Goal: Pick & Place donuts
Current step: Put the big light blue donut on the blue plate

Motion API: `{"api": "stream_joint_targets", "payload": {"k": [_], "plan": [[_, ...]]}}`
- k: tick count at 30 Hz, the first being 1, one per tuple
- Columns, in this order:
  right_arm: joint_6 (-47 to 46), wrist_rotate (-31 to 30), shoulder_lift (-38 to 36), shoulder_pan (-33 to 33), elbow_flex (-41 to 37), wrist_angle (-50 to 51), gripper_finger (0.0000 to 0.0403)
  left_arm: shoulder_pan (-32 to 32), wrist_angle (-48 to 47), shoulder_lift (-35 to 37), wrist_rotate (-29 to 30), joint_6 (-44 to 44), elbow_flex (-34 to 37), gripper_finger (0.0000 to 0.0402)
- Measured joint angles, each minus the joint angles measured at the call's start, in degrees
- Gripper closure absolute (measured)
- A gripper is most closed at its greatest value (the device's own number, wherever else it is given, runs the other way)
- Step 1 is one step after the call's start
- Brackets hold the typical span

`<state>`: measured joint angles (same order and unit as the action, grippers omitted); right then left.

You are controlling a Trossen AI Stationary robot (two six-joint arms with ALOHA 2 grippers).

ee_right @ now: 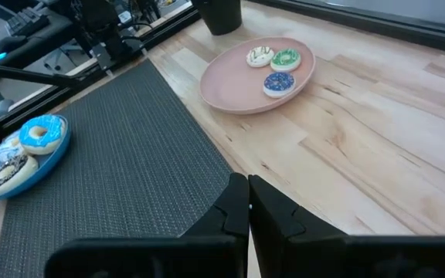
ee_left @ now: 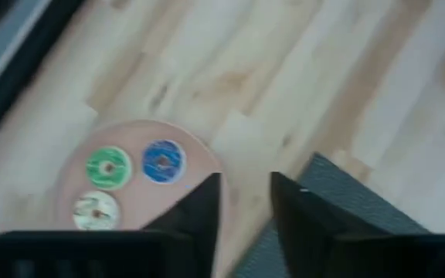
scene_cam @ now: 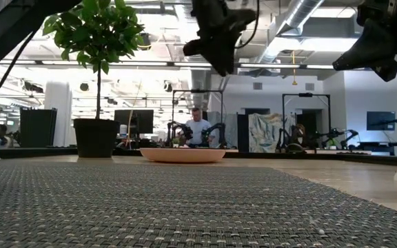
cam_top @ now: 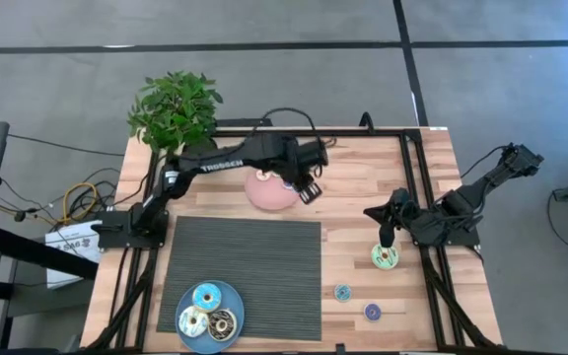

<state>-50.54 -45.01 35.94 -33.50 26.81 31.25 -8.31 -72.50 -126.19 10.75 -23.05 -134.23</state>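
Three small donuts, green (ee_left: 108,167), blue (ee_left: 163,161) and cream (ee_left: 95,210), lie on the pink plate (cam_top: 269,192). My left gripper (ee_left: 246,205) hovers open and empty above that plate's right edge (cam_top: 309,187). A larger pale green donut (cam_top: 385,258) lies on the wood at the right, and two small donuts (cam_top: 342,292) (cam_top: 372,312) lie nearer the front. The blue plate (cam_top: 190,296) holds three larger donuts, among them a blue one (ee_right: 40,133). My right gripper (ee_right: 247,197) is shut and empty, raised just beyond the pale green donut (cam_top: 388,235).
A dark woven mat (cam_top: 245,266) covers the table's middle and front left. A potted plant (cam_top: 176,108) stands at the far left corner, behind the pink plate. In the low view both grippers hang well above the tabletop. Bare wood lies between the mat and the right arm's base.
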Motion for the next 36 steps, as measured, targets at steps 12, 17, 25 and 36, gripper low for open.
{"api": "stream_joint_targets", "payload": {"k": [12,17,25,36], "plan": [[0.0,0.3,2.8,0.0,0.0,-0.1,0.0403,16.4,15.5,0.0,-3.1,13.3,0.4,0.0400],[0.0,0.1,2.7,0.5,0.0,-0.3,0.0403,17.0,14.0,0.0,-1.9,12.9,0.4,0.0401],[0.0,0.1,2.7,1.5,0.0,-0.5,0.0403,17.5,14.7,0.0,-3.9,13.9,4.0,0.0401],[-0.5,0.2,2.7,1.5,0.0,-0.5,0.0403,18.2,20.8,9.0,-6.8,15.1,20.4,0.0401]]}}
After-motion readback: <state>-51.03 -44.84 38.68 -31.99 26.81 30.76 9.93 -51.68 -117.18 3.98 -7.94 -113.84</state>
